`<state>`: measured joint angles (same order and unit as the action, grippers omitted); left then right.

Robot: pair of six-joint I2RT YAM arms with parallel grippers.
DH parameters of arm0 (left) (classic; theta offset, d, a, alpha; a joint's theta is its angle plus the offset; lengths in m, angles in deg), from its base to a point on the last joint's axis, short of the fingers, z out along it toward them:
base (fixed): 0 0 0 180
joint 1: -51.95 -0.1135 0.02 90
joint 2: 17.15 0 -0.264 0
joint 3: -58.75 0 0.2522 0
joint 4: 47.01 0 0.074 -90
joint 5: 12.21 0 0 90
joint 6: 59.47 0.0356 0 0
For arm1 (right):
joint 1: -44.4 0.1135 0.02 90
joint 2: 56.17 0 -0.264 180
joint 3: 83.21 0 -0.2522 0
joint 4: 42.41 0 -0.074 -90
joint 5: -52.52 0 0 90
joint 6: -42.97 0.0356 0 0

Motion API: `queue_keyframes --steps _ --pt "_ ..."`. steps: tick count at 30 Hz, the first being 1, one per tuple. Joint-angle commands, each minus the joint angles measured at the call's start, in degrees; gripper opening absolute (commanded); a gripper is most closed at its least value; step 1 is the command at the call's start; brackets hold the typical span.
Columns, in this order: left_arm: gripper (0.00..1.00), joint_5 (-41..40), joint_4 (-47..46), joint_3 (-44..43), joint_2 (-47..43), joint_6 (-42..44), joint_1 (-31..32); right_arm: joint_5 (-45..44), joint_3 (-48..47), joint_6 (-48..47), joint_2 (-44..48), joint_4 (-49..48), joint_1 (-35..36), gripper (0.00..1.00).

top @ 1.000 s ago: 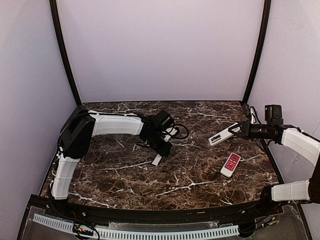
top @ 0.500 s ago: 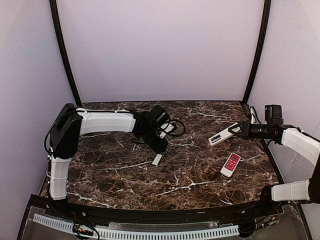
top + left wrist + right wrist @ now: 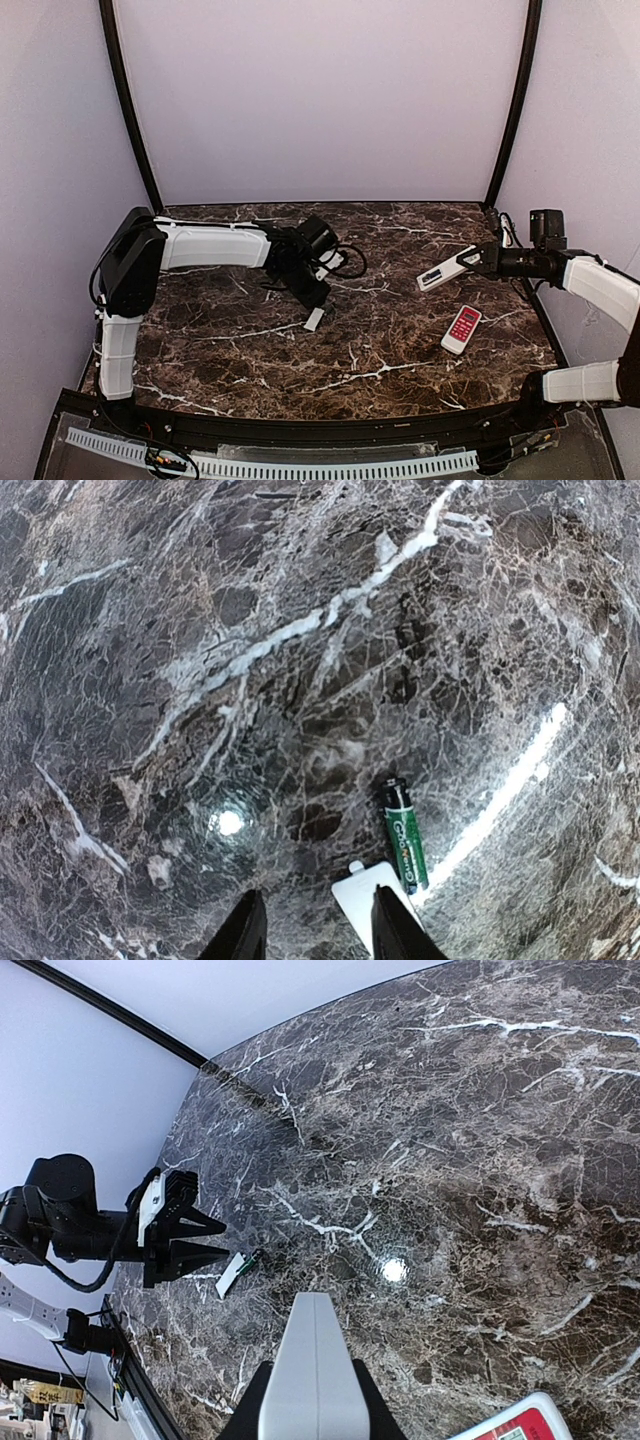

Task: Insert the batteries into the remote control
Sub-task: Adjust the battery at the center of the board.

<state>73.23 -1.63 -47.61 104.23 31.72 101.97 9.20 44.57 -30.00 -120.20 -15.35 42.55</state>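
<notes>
The long white remote control [image 3: 445,270] is held off the table at the right by my right gripper [image 3: 478,258], which is shut on its end. In the right wrist view the remote [image 3: 312,1360] sticks out between the fingers. One slim battery with a green wrap [image 3: 405,835] lies on the marble beside a small white cover piece [image 3: 362,900]. My left gripper [image 3: 318,930] is open and empty just above them, its right finger over the cover's edge. In the top view the left gripper [image 3: 310,298] hovers over the cover [image 3: 314,320]. No second battery shows.
A short red-and-white remote [image 3: 462,328] lies on the table at the right, below the held remote; its corner shows in the right wrist view [image 3: 510,1425]. The left arm's black cable [image 3: 350,262] loops beside its wrist. The marble table [image 3: 380,370] has walls at the back and sides.
The left arm has drawn back to the left, and its gripper shifted slightly up and left over the cover. The right arm and the held remote have not moved.
</notes>
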Motion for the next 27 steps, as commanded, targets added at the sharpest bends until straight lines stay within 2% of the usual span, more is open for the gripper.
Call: queue_keyframes --steps 1,27 --pt "0.36 0.77 1.35 1.31 -0.6 0.69 -0.01 0.74 0.14 0.45 1.45 -1.94 -0.25 0.0" --pt "0.36 4.31 1.04 0.94 2.05 2.34 1.26 0.54 0.02 0.45 0.95 -1.79 -0.28 0.0"
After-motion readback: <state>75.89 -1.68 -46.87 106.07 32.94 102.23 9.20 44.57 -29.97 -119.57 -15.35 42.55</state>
